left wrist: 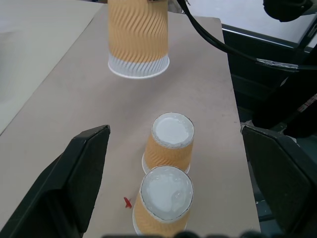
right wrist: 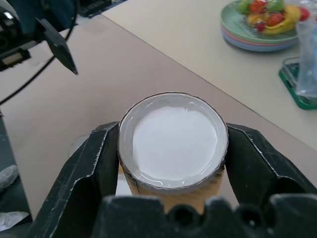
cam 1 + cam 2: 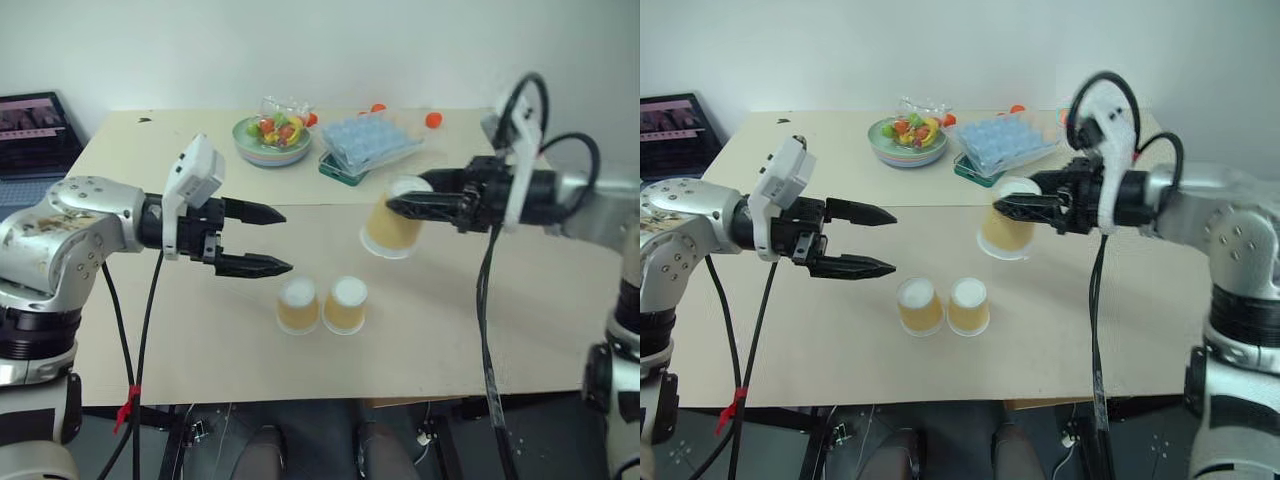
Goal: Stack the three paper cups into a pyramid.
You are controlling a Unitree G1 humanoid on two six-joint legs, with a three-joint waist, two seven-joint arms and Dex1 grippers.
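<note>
Cup [image 3: 392,228] hangs upside down, pinched by right gripper [image 3: 400,206], right of and above two cups [image 3: 322,305] standing touching near the table's front edge, likely the pyramid's base; left gripper [image 3: 268,239] waits spread, empty.

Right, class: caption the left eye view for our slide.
Right gripper holds the third paper cup above two upturned cups; left gripper open.

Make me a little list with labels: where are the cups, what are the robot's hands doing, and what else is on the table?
Base cups: two paper cups upside down, side by side on the table
Third cup: held cup in the air, upside down
Right end effector: shut on the held cup
Left end effector: open, empty
Pyramid: top cup not yet placed
Also there: fruit bowl, blue tray
</note>
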